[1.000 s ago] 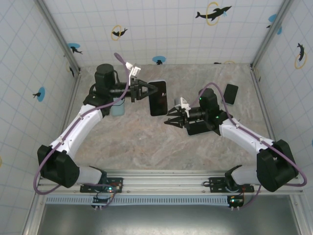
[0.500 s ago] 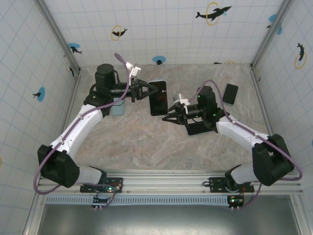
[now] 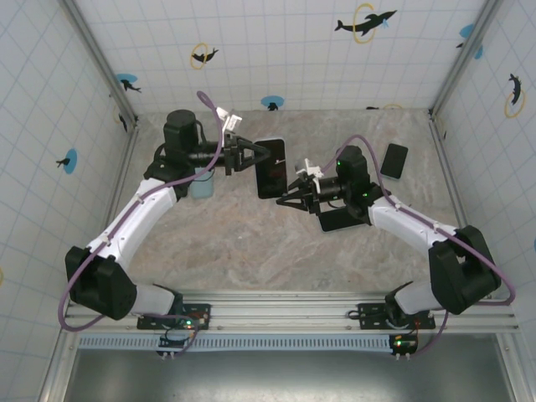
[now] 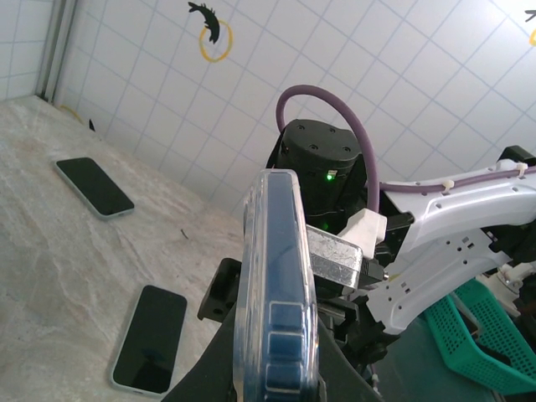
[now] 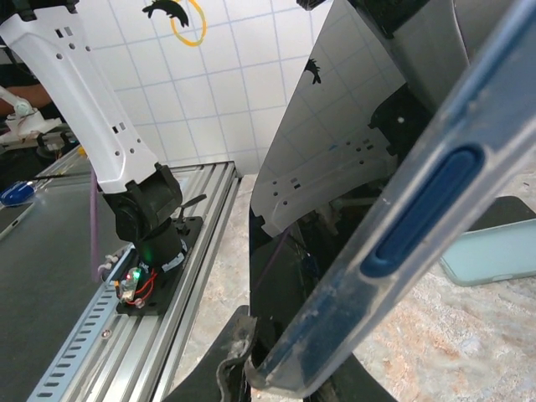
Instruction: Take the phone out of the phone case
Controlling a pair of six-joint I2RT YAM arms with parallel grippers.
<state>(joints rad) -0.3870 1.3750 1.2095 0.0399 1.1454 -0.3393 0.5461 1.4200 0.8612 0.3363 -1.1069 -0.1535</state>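
Observation:
A dark phone in a clear phone case [image 3: 270, 167] hangs in the air above the table's middle. My left gripper [image 3: 251, 157] is shut on its left long side. The left wrist view has it edge-on, blue side buttons showing through the case [image 4: 280, 276], squeezed between the fingers of that gripper [image 4: 280, 368]. From the right, my right gripper [image 3: 286, 198] has shut on the case's near right corner. In the right wrist view that corner of the case [image 5: 394, 251] sits between the jaws of the right gripper [image 5: 293, 377].
A black phone [image 3: 394, 160] lies at the back right of the table, and another dark phone [image 3: 339, 219] lies under the right forearm. A pale blue object [image 3: 202, 182] sits beside the left arm. Tiled walls close in the table on three sides.
My right gripper has closed on the case's near corner. The left arm and the phone have stayed still.

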